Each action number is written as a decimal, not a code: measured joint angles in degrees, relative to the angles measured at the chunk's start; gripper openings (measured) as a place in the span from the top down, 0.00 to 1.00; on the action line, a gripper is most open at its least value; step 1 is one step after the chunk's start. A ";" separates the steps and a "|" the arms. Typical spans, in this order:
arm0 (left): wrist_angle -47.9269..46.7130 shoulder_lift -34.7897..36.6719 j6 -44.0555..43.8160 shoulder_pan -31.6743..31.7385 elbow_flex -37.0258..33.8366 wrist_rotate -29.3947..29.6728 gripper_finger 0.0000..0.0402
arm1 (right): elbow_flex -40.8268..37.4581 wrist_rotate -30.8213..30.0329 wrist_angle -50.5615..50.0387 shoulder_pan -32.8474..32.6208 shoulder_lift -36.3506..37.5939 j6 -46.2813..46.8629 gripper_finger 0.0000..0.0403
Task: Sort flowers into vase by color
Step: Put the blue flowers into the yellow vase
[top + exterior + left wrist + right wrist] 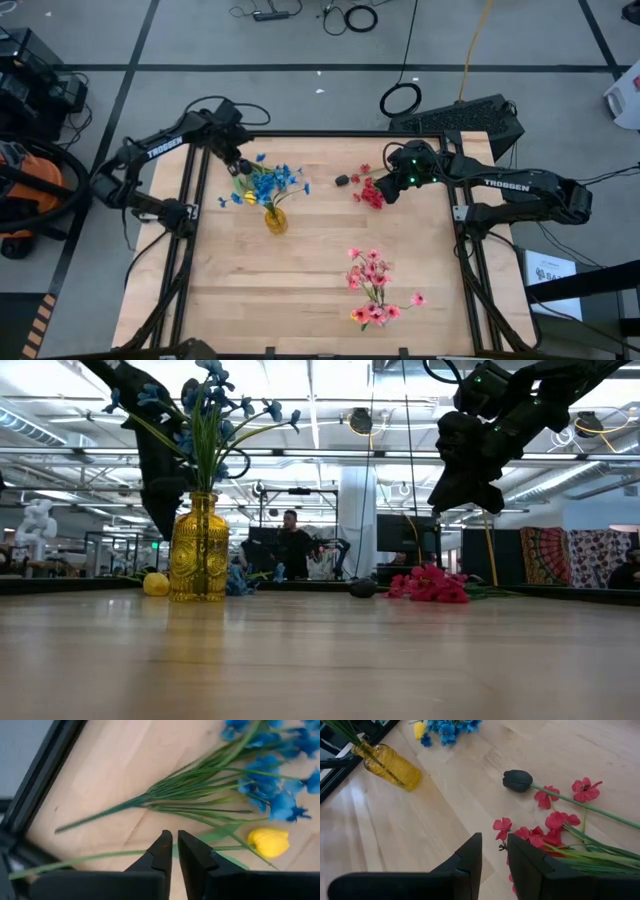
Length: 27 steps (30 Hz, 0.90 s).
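Note:
A yellow glass vase (275,220) stands on the table with a blue spray upright in it (205,410). Another blue spray (260,775) and a yellow bud (269,841) lie flat near the far left corner. My left gripper (174,851) hovers above the yellow bud's stem, fingers shut but for a thin slit. Red blossoms (555,827) and a dark bud (517,780) lie right of centre. My right gripper (494,852) hangs over the red blossoms, narrowly open. Pink sprays (375,285) lie toward the near edge.
The table's black frame rail (45,775) runs close beside my left gripper. Bare wood (250,290) stretches between the vase and the near edge. Beyond the far edge the low view shows a person (292,545) and room clutter.

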<state>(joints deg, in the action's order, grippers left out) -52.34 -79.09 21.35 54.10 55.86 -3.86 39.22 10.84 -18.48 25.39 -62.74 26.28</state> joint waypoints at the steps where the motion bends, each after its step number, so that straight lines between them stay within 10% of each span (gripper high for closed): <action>1: -0.01 -0.31 1.49 -0.48 0.00 0.00 0.88 | 0.00 0.02 0.00 0.00 0.00 0.00 0.79; 14: 5.52 -3.58 5.75 -2.18 0.00 11.79 0.55 | 0.00 -0.01 0.00 0.00 0.00 0.00 0.79; 27: 9.91 -4.55 31.16 -2.15 0.00 14.84 0.53 | 0.00 -0.07 -0.07 0.00 0.00 -0.02 0.79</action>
<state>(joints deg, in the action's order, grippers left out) -42.43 -83.64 52.51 51.94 55.86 10.98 39.22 10.76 -18.55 25.39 -62.74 26.27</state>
